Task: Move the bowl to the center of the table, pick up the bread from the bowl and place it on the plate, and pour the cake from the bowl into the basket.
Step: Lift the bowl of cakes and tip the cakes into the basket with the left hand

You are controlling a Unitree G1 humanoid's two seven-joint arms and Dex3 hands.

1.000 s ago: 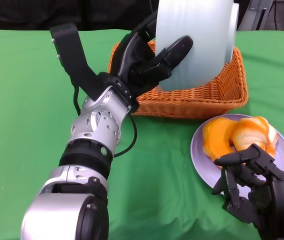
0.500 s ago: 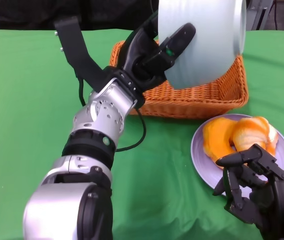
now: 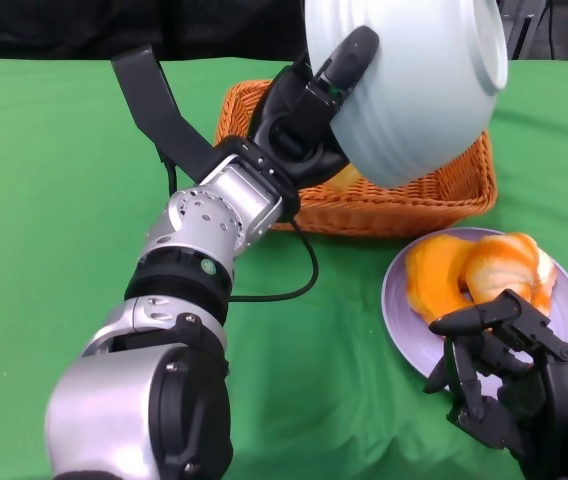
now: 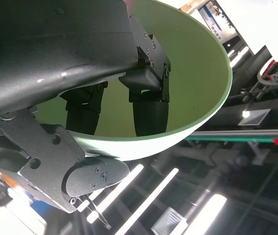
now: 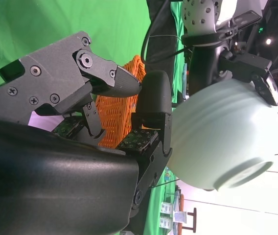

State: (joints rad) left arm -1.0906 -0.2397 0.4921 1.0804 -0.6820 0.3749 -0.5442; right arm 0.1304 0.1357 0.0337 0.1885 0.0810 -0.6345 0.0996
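My left hand (image 3: pixel 309 110) grips the pale green bowl (image 3: pixel 414 85) by its rim, fingers inside and thumb outside, and holds it tipped far over above the orange wicker basket (image 3: pixel 444 195). In the left wrist view the bowl's inside (image 4: pixel 188 68) looks empty. A yellow-orange piece, likely the cake (image 3: pixel 344 180), shows in the basket under the bowl. The bread (image 3: pixel 484 270), orange and glossy, lies on the lilac plate (image 3: pixel 414 335). My right hand (image 3: pixel 509 375) hovers at the plate's near edge, fingers curled, holding nothing. The right wrist view shows the bowl (image 5: pixel 222 142) from outside.
Green cloth covers the table (image 3: pixel 54 200), bare on its left half. The basket stands at the back, right of centre, with the plate just in front of it. My left forearm (image 3: pixel 204 240) stretches diagonally across the middle.
My left hand has tipped the bowl further over and lifted it slightly to the right above the basket. A yellow piece now shows in the basket. The right hand has stayed put.
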